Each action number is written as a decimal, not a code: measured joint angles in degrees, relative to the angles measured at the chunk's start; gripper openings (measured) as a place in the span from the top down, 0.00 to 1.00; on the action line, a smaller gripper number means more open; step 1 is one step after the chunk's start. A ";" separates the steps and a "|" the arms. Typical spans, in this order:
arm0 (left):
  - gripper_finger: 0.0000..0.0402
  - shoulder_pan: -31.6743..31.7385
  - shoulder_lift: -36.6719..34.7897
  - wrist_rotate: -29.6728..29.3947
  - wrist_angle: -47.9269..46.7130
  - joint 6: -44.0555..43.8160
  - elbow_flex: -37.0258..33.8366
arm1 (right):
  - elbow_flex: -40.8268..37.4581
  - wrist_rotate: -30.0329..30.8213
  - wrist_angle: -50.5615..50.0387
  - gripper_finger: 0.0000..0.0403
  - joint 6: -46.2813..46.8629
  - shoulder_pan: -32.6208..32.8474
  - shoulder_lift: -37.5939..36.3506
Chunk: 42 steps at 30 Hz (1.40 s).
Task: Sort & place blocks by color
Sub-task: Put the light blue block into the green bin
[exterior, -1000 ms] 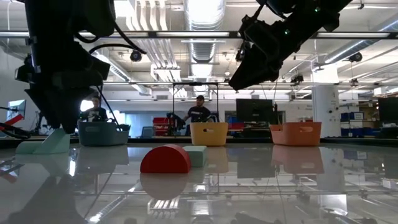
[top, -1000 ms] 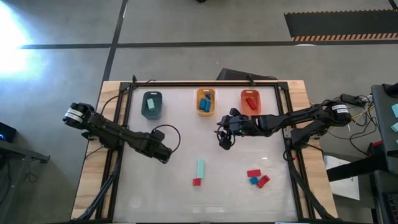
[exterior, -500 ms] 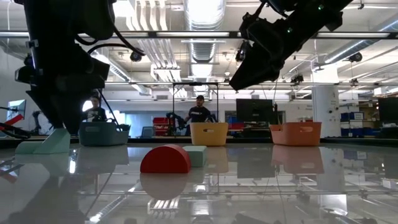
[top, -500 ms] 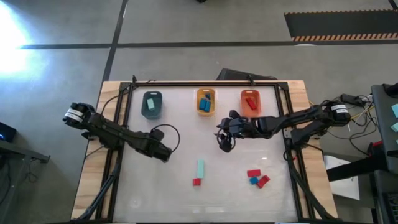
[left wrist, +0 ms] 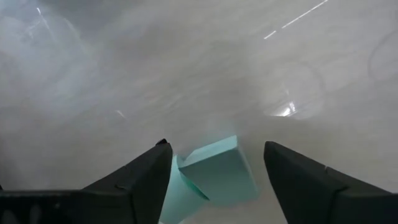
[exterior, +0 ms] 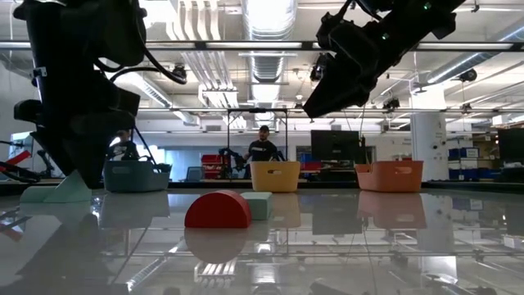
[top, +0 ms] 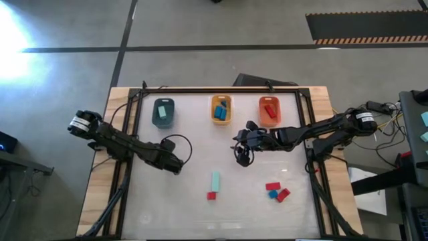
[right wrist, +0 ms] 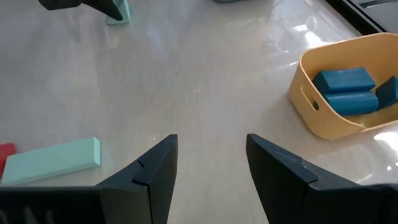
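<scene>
The left gripper [left wrist: 214,177] sits low with its fingers spread around a small pale mint wedge-shaped block [left wrist: 217,171] on the glossy white table [top: 194,201]; I'd centre it, then close gently. The right gripper [right wrist: 208,165] hovers open, empty, mid-table. Overhead, the arm hides that wedge.

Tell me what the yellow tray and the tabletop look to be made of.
Yellow tray: probably moulded plastic, matte; it has smooth rounded walls, a rolled rim and a cut-out handle slot.
Tabletop: a hard, glossy pale sheet, possibly laminate or acrylic over wood; in the low view it mirrors the trays and the red block. Bare wood shows at its edges.
</scene>
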 joint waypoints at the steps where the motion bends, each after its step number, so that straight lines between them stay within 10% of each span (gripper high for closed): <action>1: 0.43 0.00 0.00 0.00 0.02 -0.02 0.00 | -0.06 0.00 -0.02 0.55 0.02 0.00 0.00; 12: 0.70 0.00 -0.07 -0.06 0.10 -0.01 0.30 | -1.35 0.00 -0.33 0.55 0.87 0.23 0.00; 32: 0.68 1.50 -11.81 -15.98 0.16 29.06 19.00 | -6.55 3.49 -7.22 0.60 4.39 12.06 -5.47; 42: 0.68 16.20 -15.63 -21.29 0.00 42.34 15.63 | -8.83 6.11 -2.14 0.64 3.24 13.38 -6.40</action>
